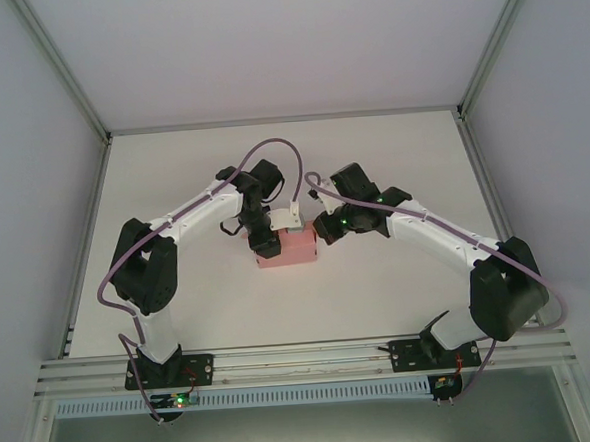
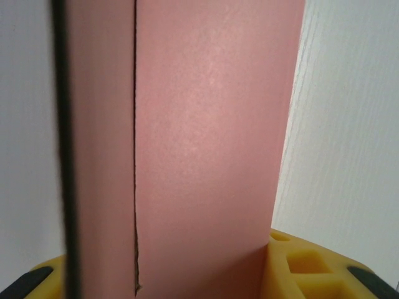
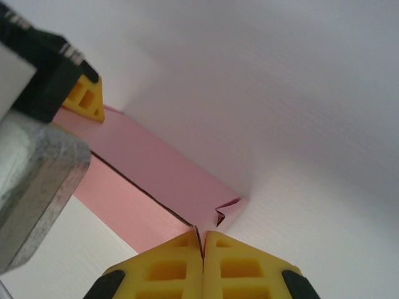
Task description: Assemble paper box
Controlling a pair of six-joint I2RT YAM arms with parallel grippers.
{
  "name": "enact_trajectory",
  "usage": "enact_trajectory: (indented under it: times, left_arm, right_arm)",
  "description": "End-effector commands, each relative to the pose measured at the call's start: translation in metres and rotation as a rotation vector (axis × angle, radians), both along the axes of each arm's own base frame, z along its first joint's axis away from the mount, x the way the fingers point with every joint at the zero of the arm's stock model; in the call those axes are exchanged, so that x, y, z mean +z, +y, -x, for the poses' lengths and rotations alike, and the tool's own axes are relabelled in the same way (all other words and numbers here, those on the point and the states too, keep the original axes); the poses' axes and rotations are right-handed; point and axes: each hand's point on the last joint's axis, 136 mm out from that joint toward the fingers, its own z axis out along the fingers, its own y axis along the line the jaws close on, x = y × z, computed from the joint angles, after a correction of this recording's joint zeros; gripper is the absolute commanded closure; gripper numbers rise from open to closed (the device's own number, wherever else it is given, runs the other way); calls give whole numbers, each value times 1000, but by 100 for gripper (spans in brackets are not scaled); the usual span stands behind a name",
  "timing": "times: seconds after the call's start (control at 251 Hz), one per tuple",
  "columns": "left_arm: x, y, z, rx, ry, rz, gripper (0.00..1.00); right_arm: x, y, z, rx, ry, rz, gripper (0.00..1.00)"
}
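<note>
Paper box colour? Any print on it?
The paper box is plain pink, no print visible. Shows best in the left wrist view.

Paper box point(image 2: 206, 124) is looking like smooth matt pink card, fingers point(image 3: 249, 268) are showing moulded yellow plastic, bench point(image 2: 349, 124) is looking faintly grained.

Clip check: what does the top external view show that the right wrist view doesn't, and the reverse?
Top external: the left arm and right arm from base to wrist, their purple cables, and the box sitting mid-table between them. Right wrist: the right gripper close up, its yellow fingers pinched shut at the box's near corner, and the dark seam running along the box. Both: the pink box, the white table, and the left gripper at the box's far end.
</note>
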Motion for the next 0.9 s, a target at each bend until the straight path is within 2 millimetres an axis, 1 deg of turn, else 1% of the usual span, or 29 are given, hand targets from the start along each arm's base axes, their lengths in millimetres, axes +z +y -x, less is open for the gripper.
enact_trajectory:
  times: [0.0, 0.18, 0.319, 0.431, 0.499, 0.599, 0.654, 0.782, 0.822, 0.894]
  left_arm:
    - [-13, -5, -15, 44, -3, 1, 61]
    - [-12, -9, -17, 55, -4, 17, 61]
    - [-11, -9, -18, 58, -7, 14, 61]
    - [-10, -10, -19, 63, -7, 15, 61]
    - [-10, -10, -20, 67, -9, 16, 60]
    - [-11, -11, -20, 75, -5, 15, 60]
    - [-10, -11, -20, 80, -3, 15, 60]
    - [-10, -12, -23, 94, -16, 22, 59]
    - [-10, -13, -24, 98, -20, 23, 59]
    - [-10, -13, -28, 112, -30, 23, 59]
  right_arm:
    - [24, 25, -9, -125, 20, -152, 100]
    - [19, 22, -19, -321, -12, -201, 100]
    - [19, 30, -15, -346, -5, -267, 100]
    - [22, 33, -12, -338, -32, -259, 100]
    - [19, 31, -10, -338, -28, -245, 100]
    - [10, 28, -9, -358, -14, -232, 100]
    - [4, 31, -7, -328, -20, -226, 100]
    - [-13, 27, -4, -296, -74, -171, 100]
    - [-19, 21, -4, -315, -86, -146, 100]
    - [-24, 19, -1, -289, -131, -135, 100]
